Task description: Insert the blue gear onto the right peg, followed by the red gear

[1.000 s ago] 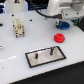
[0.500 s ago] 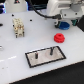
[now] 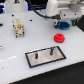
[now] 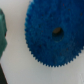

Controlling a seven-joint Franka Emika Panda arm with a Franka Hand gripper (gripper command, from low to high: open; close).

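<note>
Little has shifted over the last second: the arm stays at the far edge of the table (image 3: pixel 15 57), beyond the plate (image 3: pixel 46 56), and the red gear (image 3: pixel 60 37) lies where it lay before. The gripper (image 3: pixel 65 21) hangs low beyond the plate's right end as the exterior view shows it, with the blue gear (image 3: pixel 65 23) showing as a blue patch right under the arm's white body. Whether the fingers are spread or closed on the blue gear I cannot tell; they are blurred in the exterior view.

From the wrist, the blue gear (image 4: pixel 56 34) fills most of the frame, flat on the white surface, teeth visible round its rim and a dark hole at its centre. A dark green edge (image 4: pixel 2 31) shows at the frame's side, apart from the blue gear.

Between the blue gear and the plate, the red gear rests flat on the table, clear of both. On the plate, the right peg (image 3: pixel 51 50) stands upright, bare, with the left peg (image 3: pixel 36 56) beside it, also bare. A pale block (image 3: pixel 18 27) sits well off beyond the plate's left end.
</note>
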